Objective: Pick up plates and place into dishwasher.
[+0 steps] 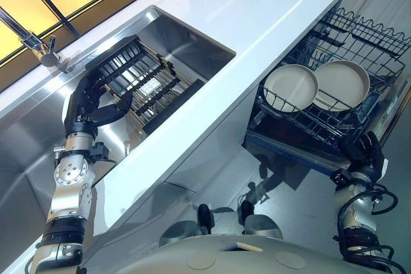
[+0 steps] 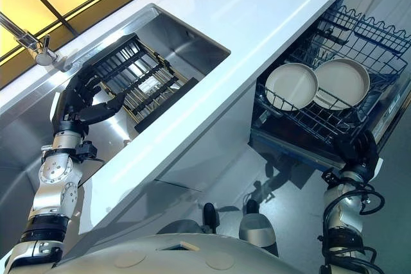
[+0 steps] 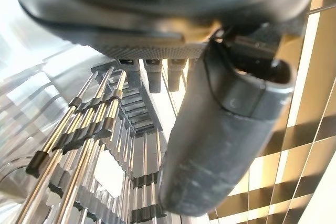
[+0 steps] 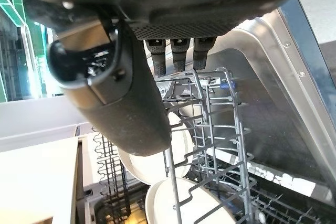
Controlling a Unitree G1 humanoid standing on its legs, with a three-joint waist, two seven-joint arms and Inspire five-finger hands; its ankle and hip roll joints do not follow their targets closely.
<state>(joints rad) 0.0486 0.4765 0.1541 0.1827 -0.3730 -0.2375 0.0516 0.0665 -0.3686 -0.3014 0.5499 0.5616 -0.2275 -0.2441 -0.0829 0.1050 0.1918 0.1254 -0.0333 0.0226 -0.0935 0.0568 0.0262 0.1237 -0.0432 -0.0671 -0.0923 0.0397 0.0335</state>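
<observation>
1. The left hand [image 1: 96,104] hovers over the drying rack [image 1: 138,78] in the sink [image 1: 186,40], fingers spread wide, holding nothing.
2. The right hand [image 1: 366,152] hangs relaxed and empty just beside the dishwasher rack [image 1: 359,33].
3. Two plates [image 1: 291,86] stand in that rack, below the white bench [image 1: 257,17].

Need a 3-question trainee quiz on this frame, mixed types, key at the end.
1. True or false: two plates sit in the dishwasher rack.
2. Which robot hand is at the sink's dish rack? A) left B) right
3. Fill in: the right robot hand holds ____.

Key:
1. True.
2. A; the left robot hand is open over the sink.
3. Nothing; it is open beside the dishwasher rack.
</observation>
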